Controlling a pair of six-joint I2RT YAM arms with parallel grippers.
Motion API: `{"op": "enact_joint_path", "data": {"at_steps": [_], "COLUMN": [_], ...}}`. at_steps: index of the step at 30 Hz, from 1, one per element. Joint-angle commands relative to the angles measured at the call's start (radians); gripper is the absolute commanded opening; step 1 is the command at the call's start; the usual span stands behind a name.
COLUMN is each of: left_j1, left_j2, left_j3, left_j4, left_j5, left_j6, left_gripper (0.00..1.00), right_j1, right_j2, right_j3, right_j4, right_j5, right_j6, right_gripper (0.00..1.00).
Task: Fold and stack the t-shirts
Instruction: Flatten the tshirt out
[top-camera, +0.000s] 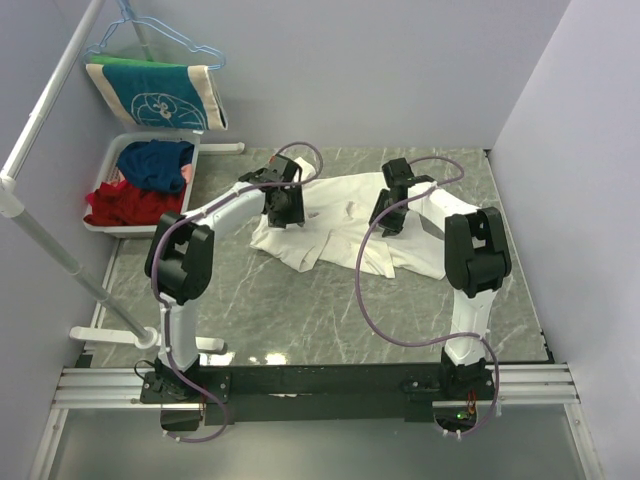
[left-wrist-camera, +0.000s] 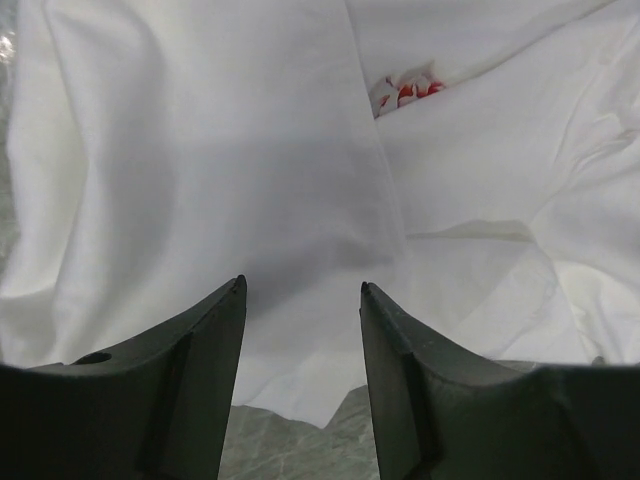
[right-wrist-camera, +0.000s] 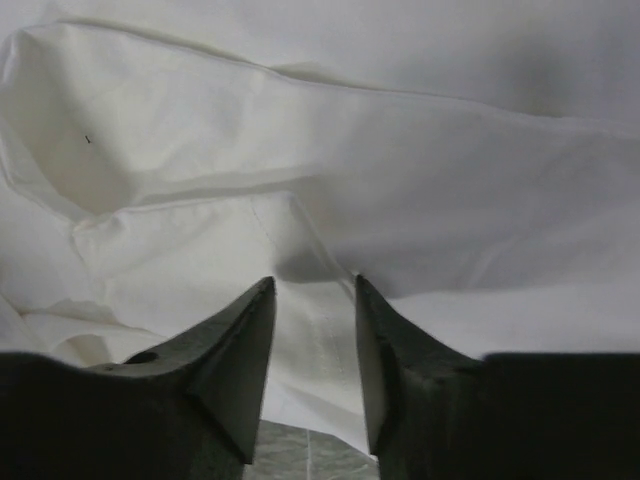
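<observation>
A cream-white t-shirt (top-camera: 335, 215) lies crumpled on the grey marble table, plain side mostly up. A bit of its pink-red print (left-wrist-camera: 408, 90) peeks from a fold in the left wrist view. My left gripper (top-camera: 283, 217) is open just above the shirt's left part; its jaws straddle white cloth (left-wrist-camera: 200, 180) near the hem without closing on it. My right gripper (top-camera: 388, 226) is open over the shirt's right part, and a cloth fold with a seam (right-wrist-camera: 318, 320) lies between its jaws.
A white basket (top-camera: 110, 226) with blue and red clothes stands at the back left. A green-and-cream cloth (top-camera: 155, 92) hangs on a hanger from a white rail (top-camera: 45, 95). Walls close in the table on three sides.
</observation>
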Motion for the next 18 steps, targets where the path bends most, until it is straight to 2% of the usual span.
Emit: {"op": "enact_joint_path", "data": {"at_steps": [1,3,4,6,7,14,18], "left_j1": [-0.013,-0.013,-0.013,-0.013,-0.014,-0.016,-0.014], "left_j2": [0.011,0.006,0.005,0.008,0.009,0.052,0.101], "left_j3": [0.039,0.038,0.039,0.044,0.042,-0.001,-0.016], "left_j4": [0.005,0.008,0.008,0.006,0.006,0.012,-0.023], "left_j5": [0.054,0.054,0.057,0.053,0.054,0.024,-0.029], "left_j6": [0.027,0.027,0.034,0.035,0.038,0.031,0.026], "left_gripper": [0.54,0.55,0.55,0.55,0.55,0.53,0.46], "right_j1": [0.006,0.004,0.006,0.006,0.006,0.007,0.006], "right_j2": [-0.023,-0.029,-0.033,-0.048,-0.052,-0.121,-0.138], "right_j3": [0.011,0.008,0.005,0.0,-0.007,-0.047,-0.078], "right_j4": [0.003,0.002,-0.003,-0.003,-0.002,-0.002,0.003], "right_j5": [-0.012,-0.013,-0.013,-0.012,-0.013,0.013,0.025], "right_j6": [-0.011,-0.016,-0.016,-0.014,-0.013,-0.016,-0.014], "right_gripper": [0.31,0.22,0.12,0.02,0.0,0.0,0.14]}}
